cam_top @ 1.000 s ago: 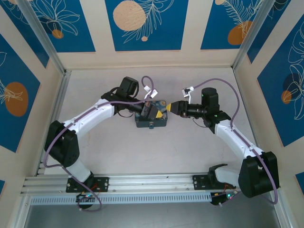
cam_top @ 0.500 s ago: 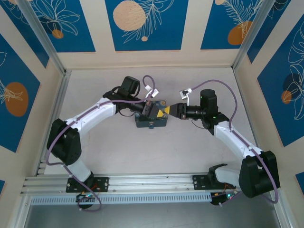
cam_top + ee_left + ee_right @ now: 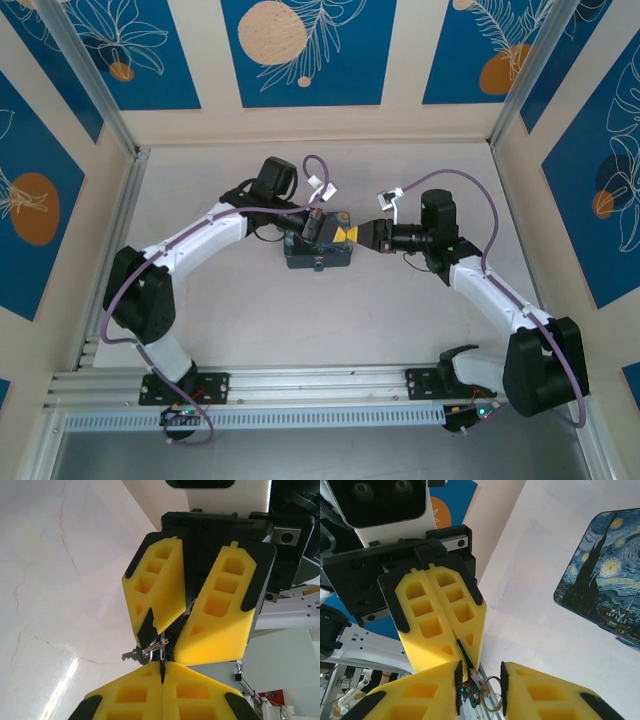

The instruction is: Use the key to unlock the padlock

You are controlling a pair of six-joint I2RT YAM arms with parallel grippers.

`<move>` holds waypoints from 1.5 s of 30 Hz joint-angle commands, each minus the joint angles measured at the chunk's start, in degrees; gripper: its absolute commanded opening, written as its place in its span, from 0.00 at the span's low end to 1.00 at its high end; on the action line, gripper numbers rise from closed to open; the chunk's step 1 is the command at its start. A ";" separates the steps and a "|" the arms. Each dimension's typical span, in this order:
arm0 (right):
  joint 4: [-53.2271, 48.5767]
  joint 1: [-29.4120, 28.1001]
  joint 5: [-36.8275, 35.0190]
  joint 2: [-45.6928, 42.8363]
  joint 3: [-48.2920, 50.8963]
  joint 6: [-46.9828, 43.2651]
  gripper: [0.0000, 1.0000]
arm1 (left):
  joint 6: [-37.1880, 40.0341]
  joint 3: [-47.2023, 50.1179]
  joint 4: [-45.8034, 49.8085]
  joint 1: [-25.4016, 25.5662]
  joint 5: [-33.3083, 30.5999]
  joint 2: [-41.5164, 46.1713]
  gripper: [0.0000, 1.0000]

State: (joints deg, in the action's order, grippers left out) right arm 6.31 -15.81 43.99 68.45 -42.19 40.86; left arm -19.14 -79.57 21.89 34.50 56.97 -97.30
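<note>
The grippers meet tip to tip above the starry-night box [image 3: 300,258]. My left gripper [image 3: 162,666] is shut on a thin dark flat piece seen edge-on, which looks like a key's head joined to a metal key ring [image 3: 492,694]. A second small grey key [image 3: 130,655] hangs off the ring and sticks out sideways. My right gripper [image 3: 480,686] is open, its two yellow fingers standing either side of the ring. The ring lies near one pad and is not pinched. The bluish padlock cannot be made out; the fingers partly hide what lies between them.
The starry-night box [image 3: 600,575] lies flat on the pale table [image 3: 545,540] under and beside the grippers. Purple cables loop over both wrists [image 3: 318,180]. Blue-patterned walls [image 3: 300,50] close in the back and sides. An aluminium rail [image 3: 300,385] runs along the near edge.
The right gripper has moved left toward the left gripper, closing the gap between them. The left wrist has shifted slightly right over the box.
</note>
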 commanded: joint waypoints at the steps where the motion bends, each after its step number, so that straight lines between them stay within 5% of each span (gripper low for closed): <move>1: 0.42 -0.42 1.89 -0.67 0.97 0.01 0.25 | -0.11 -1.99 -1.15 -0.45 0.69 -0.70 0.00; 7: 0.00 -0.01 1.89 -0.68 1.24 0.05 0.01 | -0.20 -2.26 -1.36 -0.50 0.56 -1.19 0.00; 12: 0.42 0.44 2.27 -0.68 1.50 0.95 0.00 | -1.29 -2.02 -2.38 -0.99 -1.43 -1.07 0.02; 17: 2.03 0.58 -0.46 -0.84 2.46 5.36 0.00 | -10.63 4.35 -14.56 -3.40 -7.29 3.39 0.49; 26: 12.50 -3.75 -16.78 -2.40 7.56 22.96 0.00 | -43.42 28.06 -47.33 -3.33 -30.73 15.80 0.65; 34: 17.83 -12.69 -34.94 -2.70 7.77 32.20 0.00 | -52.93 35.63 -51.10 1.24 -43.38 21.84 0.66; 45: 19.19 -17.56 -42.76 0.03 4.24 34.93 0.00 | -57.51 37.82 -58.35 1.93 -43.47 18.93 0.53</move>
State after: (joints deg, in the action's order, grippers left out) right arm 23.22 -32.75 4.95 67.72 -35.59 74.28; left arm -75.02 -42.35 -32.10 35.81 14.48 -77.23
